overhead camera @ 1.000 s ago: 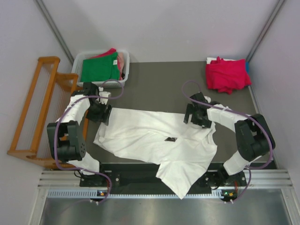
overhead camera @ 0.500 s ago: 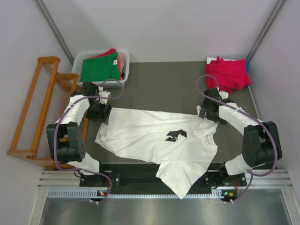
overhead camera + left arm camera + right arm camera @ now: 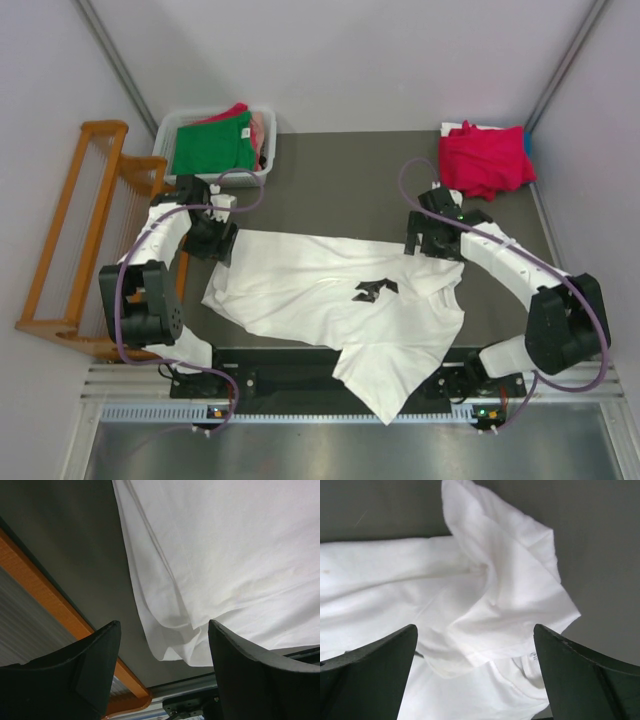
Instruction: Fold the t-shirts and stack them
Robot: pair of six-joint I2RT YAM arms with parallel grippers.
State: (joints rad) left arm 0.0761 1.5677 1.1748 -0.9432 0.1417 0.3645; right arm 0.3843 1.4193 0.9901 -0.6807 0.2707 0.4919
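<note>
The dark table (image 3: 340, 170) carries the white t-shirt (image 3: 320, 290) spread over its near half, one corner drooping off the front edge — laid open, I judge, for folding. The crimson t-shirts (image 3: 485, 160) heaped at the far right probably mark the stack; the green t-shirt (image 3: 210, 145) waits in the basket (image 3: 163, 140). The left gripper (image 3: 165, 635) hovers over the shirt's left edge, jaws fairly wide, empty. The right gripper (image 3: 475, 640) hangs above a crumpled sleeve, jaws fully spread — likely poised to smooth it.
</note>
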